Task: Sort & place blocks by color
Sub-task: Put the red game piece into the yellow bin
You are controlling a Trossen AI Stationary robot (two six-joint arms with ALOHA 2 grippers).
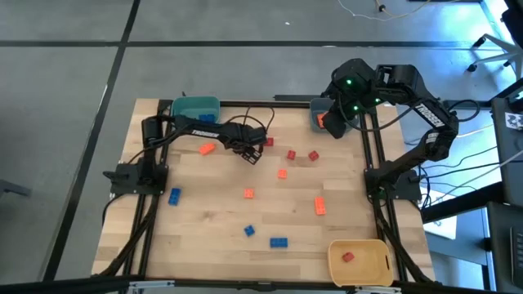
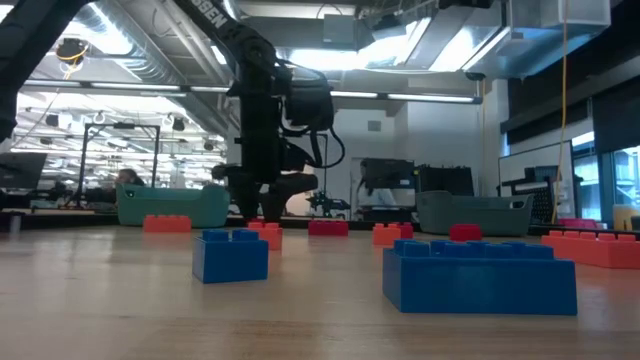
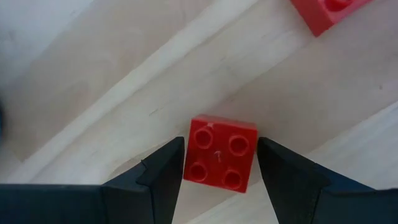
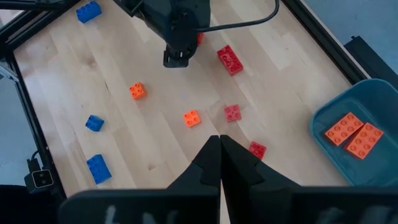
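Between left hand [image 3: 219, 163] fingers | red block [image 3: 221, 152] | square, four studs

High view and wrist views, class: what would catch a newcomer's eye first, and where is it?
First, the left gripper near the table's far middle, its open fingers flanking a square red block lying on the wood. Next, the scatter of blue, orange and red blocks across the table. Last, the yellow bin at the near right corner, with a single red piece inside.

Table blocks [image 1: 279, 242]: three blue, four orange.
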